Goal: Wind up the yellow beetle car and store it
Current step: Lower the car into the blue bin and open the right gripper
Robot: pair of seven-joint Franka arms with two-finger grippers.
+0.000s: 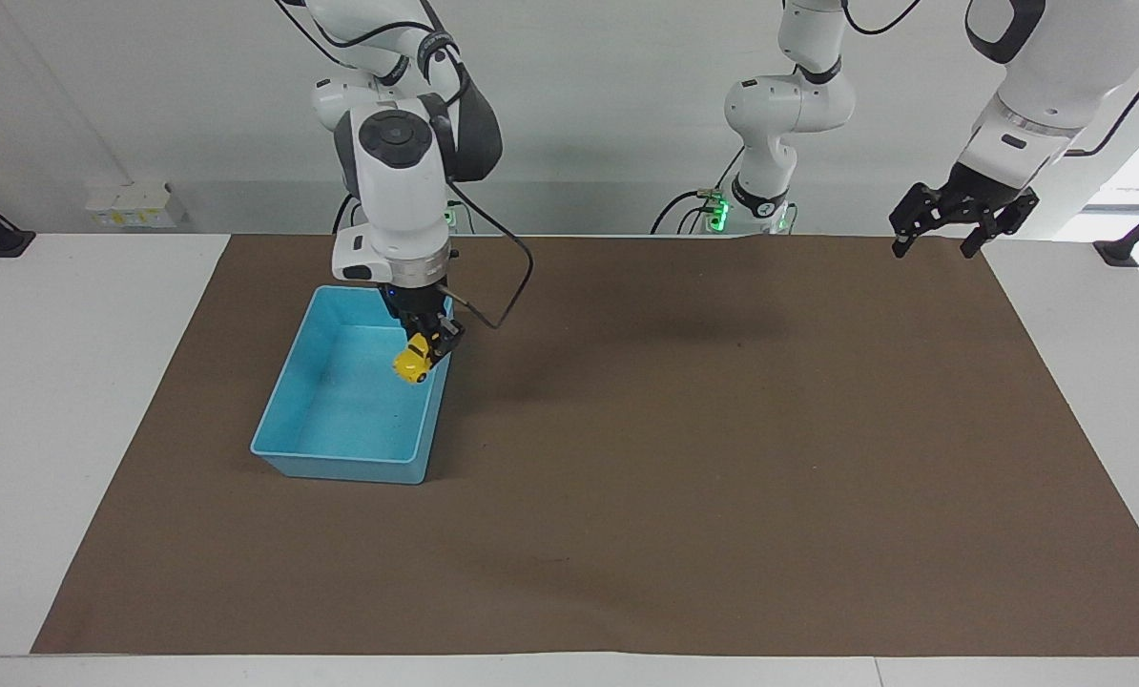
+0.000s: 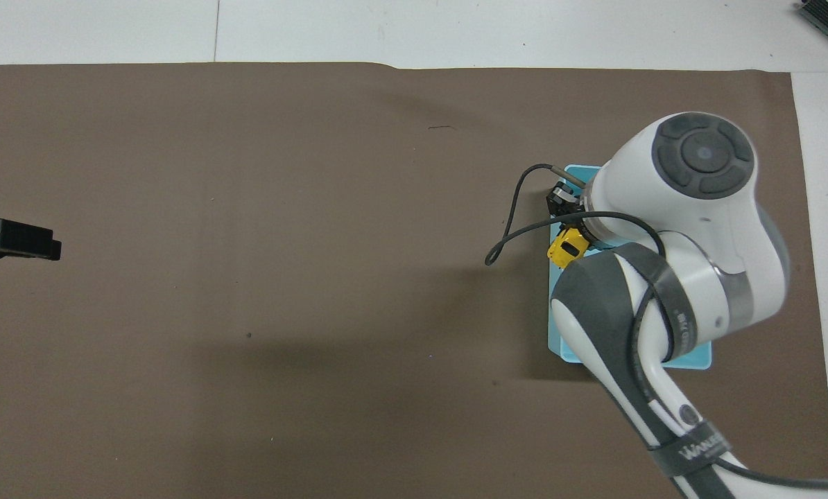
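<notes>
The yellow beetle car is tiny and bright yellow. My right gripper is shut on it and holds it tilted in the air, over the inner edge of the light-blue bin, at the bin's wall toward the left arm's end. In the overhead view the car shows just under the right gripper, and the arm hides most of the bin. My left gripper is open and empty, and it waits raised over the middle of the mat's edge at its own end of the table.
A brown mat covers most of the white table. The bin's inside looks empty. A black cable loops from the right wrist beside the bin.
</notes>
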